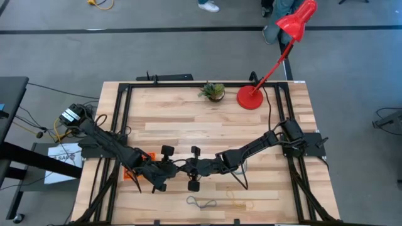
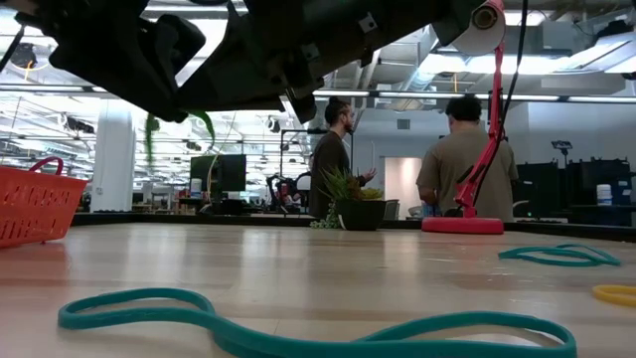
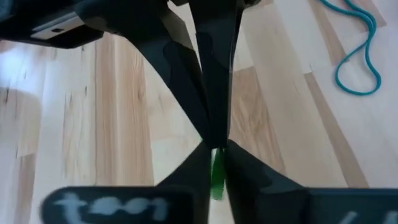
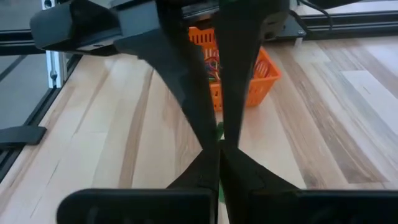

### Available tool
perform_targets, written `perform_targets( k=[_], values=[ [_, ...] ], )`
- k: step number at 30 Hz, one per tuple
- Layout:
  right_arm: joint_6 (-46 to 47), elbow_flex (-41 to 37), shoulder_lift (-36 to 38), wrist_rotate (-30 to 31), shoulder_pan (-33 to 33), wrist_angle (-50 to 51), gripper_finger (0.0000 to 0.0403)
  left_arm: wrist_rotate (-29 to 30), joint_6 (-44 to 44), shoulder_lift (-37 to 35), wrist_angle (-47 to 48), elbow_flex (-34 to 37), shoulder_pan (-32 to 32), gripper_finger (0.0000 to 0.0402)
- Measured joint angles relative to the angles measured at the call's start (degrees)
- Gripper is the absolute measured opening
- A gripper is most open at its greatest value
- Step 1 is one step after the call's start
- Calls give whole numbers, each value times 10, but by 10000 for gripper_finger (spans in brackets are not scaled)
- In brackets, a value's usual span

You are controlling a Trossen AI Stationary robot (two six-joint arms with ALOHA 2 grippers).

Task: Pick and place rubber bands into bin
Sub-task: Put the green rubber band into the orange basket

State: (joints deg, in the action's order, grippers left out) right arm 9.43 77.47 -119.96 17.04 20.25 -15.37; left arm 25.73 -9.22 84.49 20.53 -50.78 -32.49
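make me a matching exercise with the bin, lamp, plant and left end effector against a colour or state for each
Things:
1 bin
2 lamp
3 plant
4 left end effector

Colour or state:
a red
b shut on a green rubber band
c orange, with rubber bands inside
d green leaves, in a pot

Pairs: 1-c, 2-a, 3-d, 4-b

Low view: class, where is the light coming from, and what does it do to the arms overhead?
Low view: bright ceiling lights behind leave the arms as dark silhouettes, while the teal rubber band in front is evenly lit. High view: no hard shadows fall on the table.
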Motion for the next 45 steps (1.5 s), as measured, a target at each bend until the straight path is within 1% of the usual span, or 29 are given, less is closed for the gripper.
perform_targets(
  k=[2,6,14,16,19,22,24,26,29,32,34,37,40,45],
  values=[
    [0,0,0,0,0,0,1,0,1,0,3,0,0,6],
    [15,0,1,-1,0,6,8,0,1,0,12,0,0,4],
    [21,0,1,-5,0,32,65,1,-1,0,18,0,0,0],
    [22,0,1,-5,0,34,78,-15,-3,0,28,0,0,0],
    [36,0,1,-5,0,51,93,-60,-13,0,44,0,-5,0],
    [47,0,1,-5,0,69,105,-101,-39,0,99,-7,-17,0],
    [47,0,1,-5,-1,84,109,-100,-74,0,169,-28,-29,0],
    [47,0,1,-5,-3,94,111,-76,-129,0,247,-57,-42,0],
    [60,0,1,-5,-5,104,111,-49,-240,0,372,-104,-60,0],
    [61,0,1,-5,-5,105,111,-47,-357,-1,472,-135,-78,0],
    [61,0,1,-5,-5,107,111,-54,-421,-1,520,-139,-91,0],
    [61,0,1,-5,-4,107,111,-62,-497,-1,567,-130,-114,0],
    [61,0,1,-5,-4,107,111,-67,-564,-1,577,-108,-131,0],
    [61,0,1,-5,-4,107,111,-90,-590,-1,537,-69,-148,0]
  ],
)
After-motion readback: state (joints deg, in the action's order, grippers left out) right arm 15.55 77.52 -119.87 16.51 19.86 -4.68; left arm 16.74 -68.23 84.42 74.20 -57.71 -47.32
